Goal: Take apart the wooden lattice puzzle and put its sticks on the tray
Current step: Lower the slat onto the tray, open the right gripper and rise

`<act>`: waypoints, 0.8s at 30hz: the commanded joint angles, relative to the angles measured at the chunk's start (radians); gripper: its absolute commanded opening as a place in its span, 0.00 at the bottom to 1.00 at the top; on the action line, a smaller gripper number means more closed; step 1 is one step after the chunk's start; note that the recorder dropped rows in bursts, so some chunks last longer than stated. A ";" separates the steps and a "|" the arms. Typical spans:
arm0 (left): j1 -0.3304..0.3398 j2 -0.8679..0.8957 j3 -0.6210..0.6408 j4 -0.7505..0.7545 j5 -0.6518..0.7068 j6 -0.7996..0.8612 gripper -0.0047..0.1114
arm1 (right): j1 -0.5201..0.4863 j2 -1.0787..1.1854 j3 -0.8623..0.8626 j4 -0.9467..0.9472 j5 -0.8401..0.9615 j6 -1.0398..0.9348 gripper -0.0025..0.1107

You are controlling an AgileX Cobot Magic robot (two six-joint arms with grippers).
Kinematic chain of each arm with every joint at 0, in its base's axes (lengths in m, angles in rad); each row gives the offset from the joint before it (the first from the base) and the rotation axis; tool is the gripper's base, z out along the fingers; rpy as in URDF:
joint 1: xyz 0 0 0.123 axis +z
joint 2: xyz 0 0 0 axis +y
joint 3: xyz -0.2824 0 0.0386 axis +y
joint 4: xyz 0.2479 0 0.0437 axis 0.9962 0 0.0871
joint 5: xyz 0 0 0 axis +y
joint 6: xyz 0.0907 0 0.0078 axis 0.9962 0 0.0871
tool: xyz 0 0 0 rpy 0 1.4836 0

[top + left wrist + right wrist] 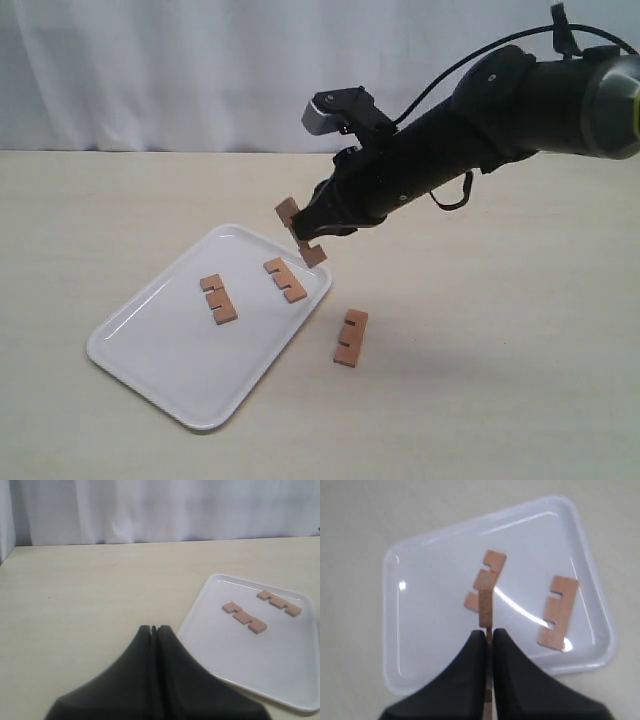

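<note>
In the exterior view, the right fingers (318,222) are clenching the held stick (300,233) in the air. It is hanging over the white tray's (150,350) far rim, at about 1 o'clock from the tray's middle, with its long axis running 11 to 5 o'clock. The middle stick (218,298) and the rim-side stick (285,280) are lying on the tray. The fourth stick (350,337) is lying on the bench (500,350) just off the tray, at 5 o'clock from the fingers, long axis near 12 to 6. The right arm is the nearer one, and the left arm is not showing.

In the left wrist view, the left fingers (152,632) are pressing together on nothing, over bare bench. The tray (240,665) is cut off at the frame edge and is carrying two sticks (244,617) (279,603).

In the right wrist view, the right fingers (482,640) are gripping the held stick (485,610), seen edge-on. It is partly covering one tray stick (492,562), with another (557,612) lying beside. The stick's height above the tray (420,630) is hard to judge.
</note>
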 commanded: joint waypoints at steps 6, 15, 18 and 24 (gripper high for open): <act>-0.007 0.000 0.002 -0.002 -0.012 0.001 0.04 | 0.000 0.190 -0.004 0.589 -0.030 -0.359 0.06; -0.007 0.000 0.002 -0.002 -0.012 0.001 0.04 | 0.000 0.259 -0.006 0.588 -0.048 -0.359 0.43; -0.007 0.000 0.002 -0.002 -0.012 0.001 0.04 | 0.000 0.247 -0.006 0.590 -0.048 -0.359 0.47; -0.007 0.000 0.002 -0.002 -0.012 0.001 0.04 | -0.001 0.207 -0.006 0.573 -0.048 -0.359 0.47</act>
